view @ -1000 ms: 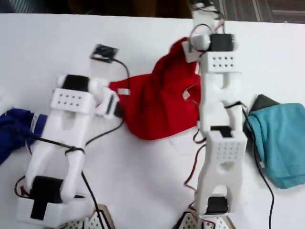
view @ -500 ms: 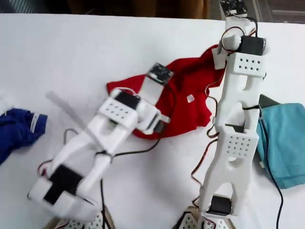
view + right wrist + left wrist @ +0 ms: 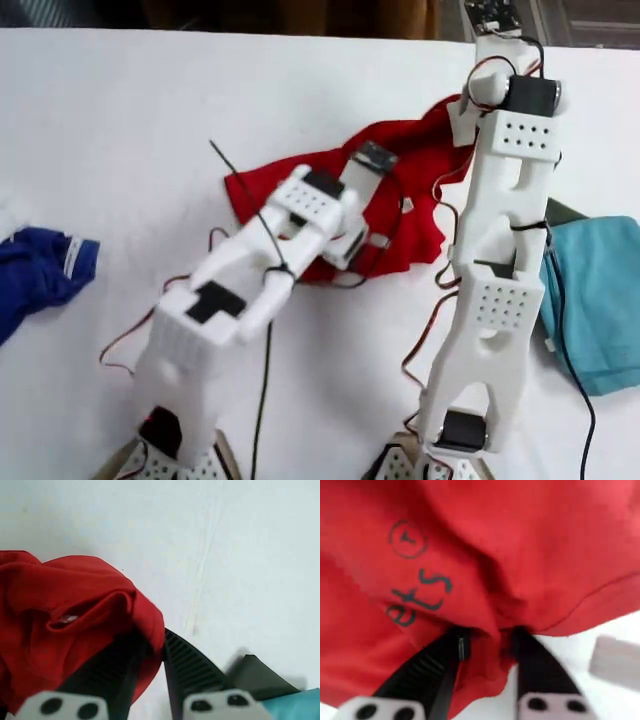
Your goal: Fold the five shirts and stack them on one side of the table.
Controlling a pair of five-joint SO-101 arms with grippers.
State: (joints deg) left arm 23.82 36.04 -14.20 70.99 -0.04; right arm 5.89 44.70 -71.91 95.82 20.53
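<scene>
Left gripper: clamped on a bunched fold of the red shirt; the cloth is crowded between its two black fingers, which stand a little apart around it.
Left arm: rises from its base at the near edge of the table and leans away and to the right, elbow bent, with the wrist low over the middle of the shirt.
Right gripper: pinching an edge of the same shirt, a red fold wedged between its ribbed fingers.
Right arm: stretched almost straight from its base toward the far edge of the table, with the wrist at the shirt's far right corner.
Red shirt: crumpled on the middle of the table, partly under the left arm. It narrows to a point at the right wrist. Dark hand-drawn lettering shows on it in the left wrist view.
Blue shirt: bunched at the left edge of the table, well apart from the red one.
Teal shirt: folded at the right edge, just beside the right arm, lying on a dark cloth whose corner shows past its far side.
</scene>
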